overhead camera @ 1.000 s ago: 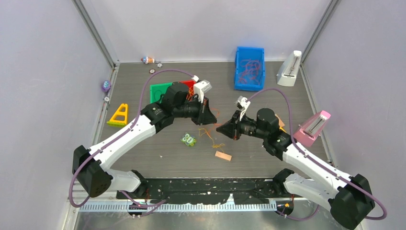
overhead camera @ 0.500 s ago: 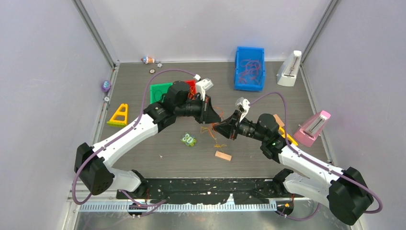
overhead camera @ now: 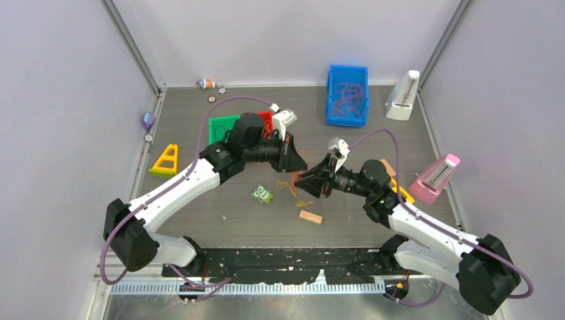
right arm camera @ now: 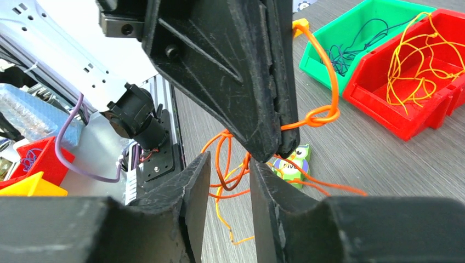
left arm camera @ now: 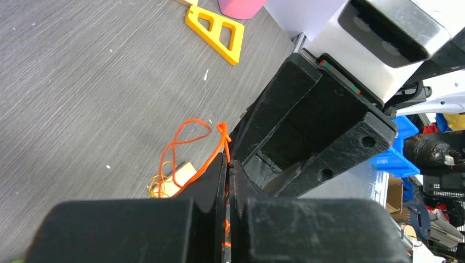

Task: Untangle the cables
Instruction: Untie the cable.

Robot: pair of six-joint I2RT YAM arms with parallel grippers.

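Cables (overhead camera: 294, 187): tangled orange clump lies mid-table between the two arm tips, just right of a green owl toy (overhead camera: 262, 194) and on the far side of a wooden block (overhead camera: 310, 217).

Left gripper (left arm camera: 226, 164): jaws pressed together on one orange strand (right arm camera: 328, 82). The strand leaves the tips, passes through a small knot (right arm camera: 321, 115) and arcs upward. Judged reason: the left arm anchors and lifts this strand so the knot hangs clear of the table.

Right gripper (right arm camera: 227, 164): just near of the left tips, fingers slightly apart, nothing pinched. Loose orange loops show through the gap. Probably lining up to take the strand by the knot.

Red bin (right arm camera: 400, 123), green bin (right arm camera: 395, 13) and blue bin (overhead camera: 346, 121) hold separate strands, presumably sorted by colour.
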